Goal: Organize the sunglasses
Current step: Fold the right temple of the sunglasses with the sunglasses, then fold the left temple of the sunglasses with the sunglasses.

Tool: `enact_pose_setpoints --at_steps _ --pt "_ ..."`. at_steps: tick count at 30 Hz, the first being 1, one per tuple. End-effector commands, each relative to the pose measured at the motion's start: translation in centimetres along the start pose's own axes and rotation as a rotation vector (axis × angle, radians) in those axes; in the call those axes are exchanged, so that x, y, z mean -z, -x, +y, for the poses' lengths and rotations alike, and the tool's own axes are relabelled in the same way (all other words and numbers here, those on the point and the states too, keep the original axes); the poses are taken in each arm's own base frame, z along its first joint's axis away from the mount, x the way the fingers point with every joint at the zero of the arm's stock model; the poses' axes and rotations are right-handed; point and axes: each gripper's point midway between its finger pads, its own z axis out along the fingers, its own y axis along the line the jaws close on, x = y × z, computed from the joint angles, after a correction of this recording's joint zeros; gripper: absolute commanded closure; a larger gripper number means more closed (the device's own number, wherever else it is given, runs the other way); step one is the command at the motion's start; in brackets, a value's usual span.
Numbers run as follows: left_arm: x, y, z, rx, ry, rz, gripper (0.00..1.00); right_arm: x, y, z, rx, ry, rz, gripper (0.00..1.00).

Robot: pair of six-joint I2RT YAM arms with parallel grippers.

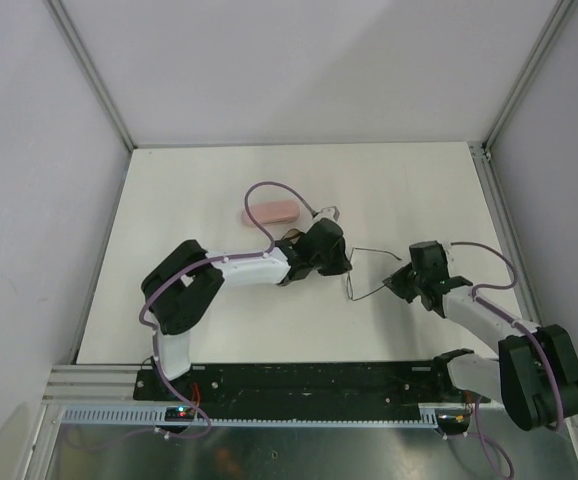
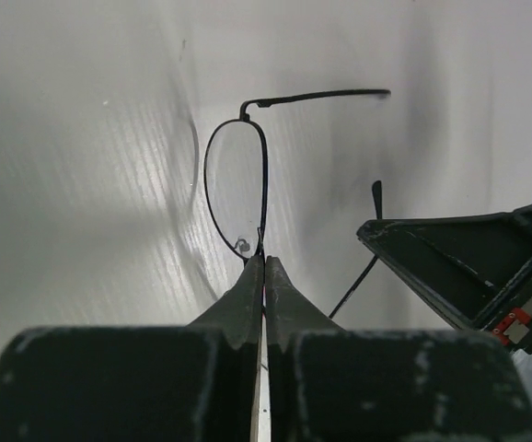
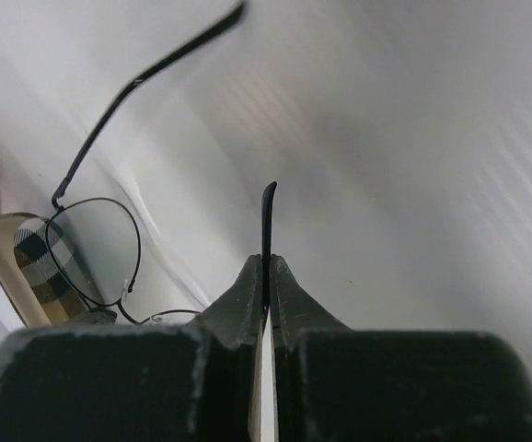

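Pink oblong object (image 1: 271, 211) on white table (image 1: 409, 190); checkered case (image 3: 28, 260) nearby.

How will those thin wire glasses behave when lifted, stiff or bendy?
Probably very light: the wire glasses are only thin rim and slim temples. Likely springy and easily bent, since the left hand and right hand pinch separate thin parts.

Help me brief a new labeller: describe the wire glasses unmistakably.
On the white table, look between the two grippers. The wire glasses span that gap, left gripper pinching the frame, right gripper a temple tip. Thin dark wire, clear lenses, unlike the pink oblong behind.
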Motion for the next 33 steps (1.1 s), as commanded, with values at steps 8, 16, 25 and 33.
enact_pose_setpoints --at_steps 8,16,25,33 --pt "-0.8 -1.8 -2.8 -0.134 -0.092 0.068 1.00 -0.3 -2.3 6.0 0.300 0.258 0.035 0.99" --pt "-1.0 -3.3 -3.7 -0.154 -0.134 0.125 1.00 -0.2 -3.5 7.7 0.362 0.337 0.093 0.89" --pt "-0.6 -2.4 -2.9 -0.180 -0.127 0.106 1.00 3.0 -1.1 7.4 0.456 0.349 0.049 0.63" --pt "1.1 -2.2 -2.2 -0.290 -0.205 0.155 1.00 6.0 2.8 6.0 0.691 0.328 -0.094 0.47"
